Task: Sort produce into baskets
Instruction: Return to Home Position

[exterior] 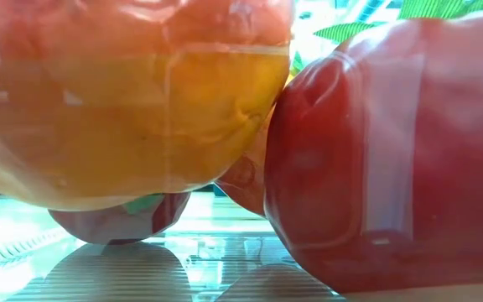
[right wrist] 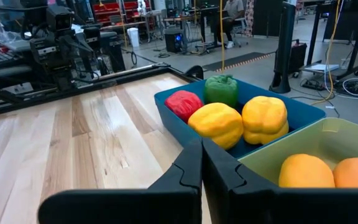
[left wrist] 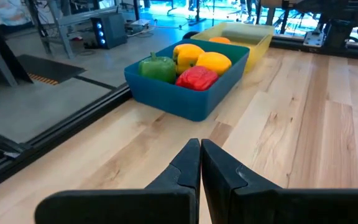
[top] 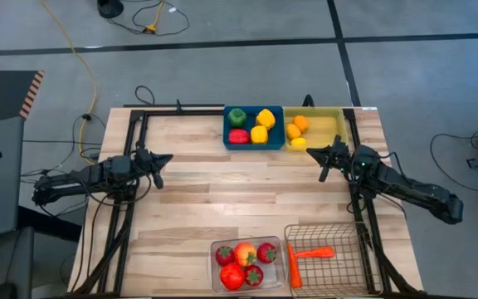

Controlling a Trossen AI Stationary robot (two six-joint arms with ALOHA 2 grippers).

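The blue tray (top: pixel 254 128) at the table's far edge holds a green pepper (top: pixel 236 117), a red pepper (top: pixel 238 136) and two yellow peppers (top: pixel 263 124). The yellow tray (top: pixel 322 133) beside it holds oranges and a lemon (top: pixel 296 129). The clear bin (top: pixel 246 264) at the near edge holds several red fruits; they fill the low view (exterior: pixel 384 159). The wire basket (top: pixel 329 253) holds two carrots (top: pixel 309 252). My left gripper (top: pixel 166 159) is shut and empty at the left. My right gripper (top: pixel 314 152) is shut and empty near the yellow tray.
The middle of the wooden table (top: pixel 247 191) is bare. A black frame rail (top: pixel 181 110) runs along the far left edge. The trays stand close in front of my right gripper in the right wrist view (right wrist: pixel 241 124).
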